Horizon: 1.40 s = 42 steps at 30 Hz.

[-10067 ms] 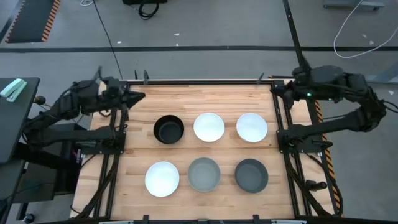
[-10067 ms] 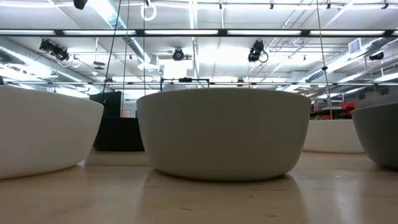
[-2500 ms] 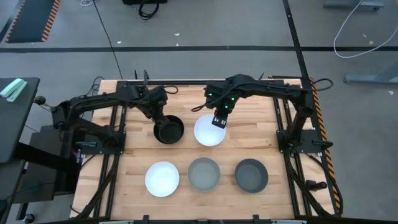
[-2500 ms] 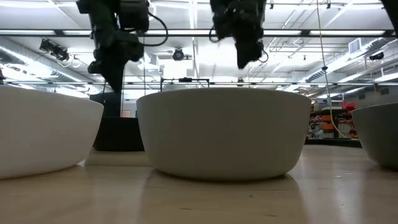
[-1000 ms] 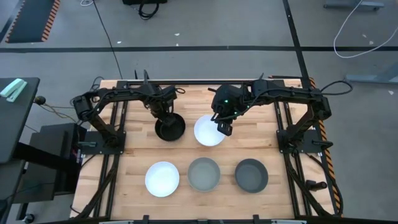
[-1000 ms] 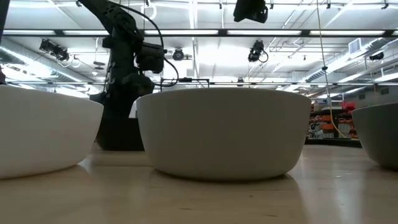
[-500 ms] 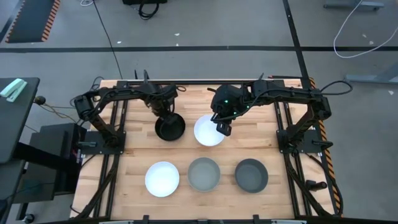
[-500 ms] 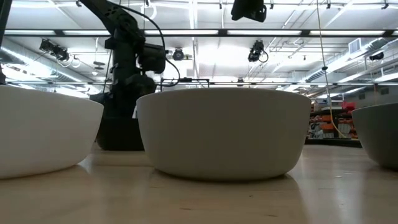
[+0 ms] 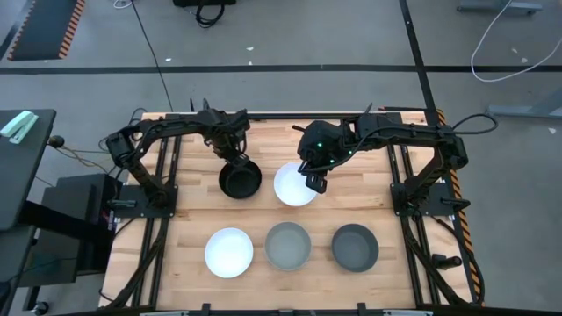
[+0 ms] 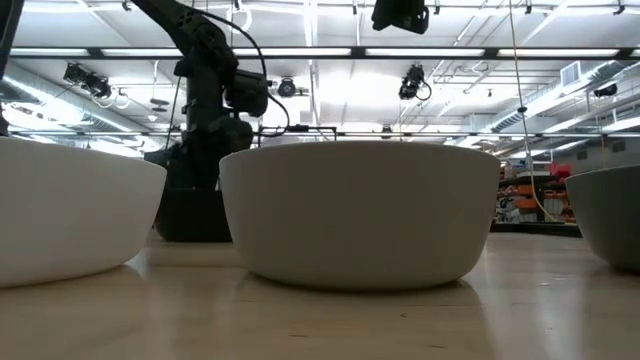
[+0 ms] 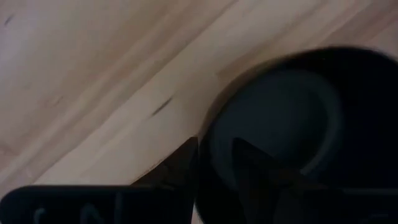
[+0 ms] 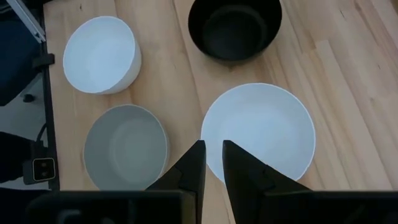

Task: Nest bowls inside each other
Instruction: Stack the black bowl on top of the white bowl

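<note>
The black bowl stands at the far left of the bowls, and my left gripper is open at its rim from above. A white bowl sits on its base beside the black one. My right gripper hangs high over that white bowl's right side, its fingers a narrow gap apart with nothing between them. In the near row a white bowl, a mid grey bowl and a dark grey bowl rest on their bases. My left gripper is open around the black bowl's wall at the rim, on the bowl's far left side. One finger stands inside the bowl and one outside. The fingers point straight down. The bowl's base is on the table.
The wooden table has bare strips to the left and right of the bowls and between the two rows. Metal frames of the arm mounts run along both side edges.
My left gripper has drifted a little toward the table's far side at the black bowl's rim. The black bowl stays about where it was.
</note>
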Motion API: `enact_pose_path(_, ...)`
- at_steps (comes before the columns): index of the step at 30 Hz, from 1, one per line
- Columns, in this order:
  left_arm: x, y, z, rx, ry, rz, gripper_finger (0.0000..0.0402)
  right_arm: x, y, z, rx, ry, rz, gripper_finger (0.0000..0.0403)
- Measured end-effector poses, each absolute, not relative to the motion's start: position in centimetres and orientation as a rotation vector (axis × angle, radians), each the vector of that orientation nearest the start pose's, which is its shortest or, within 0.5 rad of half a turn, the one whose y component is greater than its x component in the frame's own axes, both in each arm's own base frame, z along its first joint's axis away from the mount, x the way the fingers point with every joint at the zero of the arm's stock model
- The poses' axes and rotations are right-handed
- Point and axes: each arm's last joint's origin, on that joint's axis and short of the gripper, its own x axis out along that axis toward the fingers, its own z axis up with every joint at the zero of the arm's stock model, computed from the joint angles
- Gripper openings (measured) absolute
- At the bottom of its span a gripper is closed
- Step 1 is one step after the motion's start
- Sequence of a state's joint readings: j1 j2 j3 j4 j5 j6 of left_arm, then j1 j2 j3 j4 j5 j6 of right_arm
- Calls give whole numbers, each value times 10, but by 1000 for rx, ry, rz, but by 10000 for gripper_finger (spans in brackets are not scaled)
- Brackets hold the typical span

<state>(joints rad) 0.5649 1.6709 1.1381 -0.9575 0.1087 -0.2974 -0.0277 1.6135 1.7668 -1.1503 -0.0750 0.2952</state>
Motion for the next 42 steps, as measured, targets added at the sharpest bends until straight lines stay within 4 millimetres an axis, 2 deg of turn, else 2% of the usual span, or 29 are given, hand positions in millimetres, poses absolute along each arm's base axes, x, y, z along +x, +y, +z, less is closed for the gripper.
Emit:
enact_pose_path(6,252,156,191,-731,1410,567,116,317,-7,383,320,996,-103,61)
enact_pose_path(14,256,158,168,-754,1508,565,131,317,-6,382,319,998,-103,61)
enact_pose_path(18,259,157,166,-746,1501,559,130,317,-6,382,314,1000,-100,62)
enact_pose_path(23,261,156,167,-739,1483,551,103,316,-7,382,300,1005,-94,61)
enact_pose_path(31,266,149,168,-737,1479,512,12,312,-8,380,232,1045,-134,61)
enact_pose_path(37,269,144,168,-717,1487,498,20,312,-8,379,220,1044,-135,61)
enact_pose_path(42,283,144,188,-661,1450,459,11,305,-11,359,242,1089,-159,49)
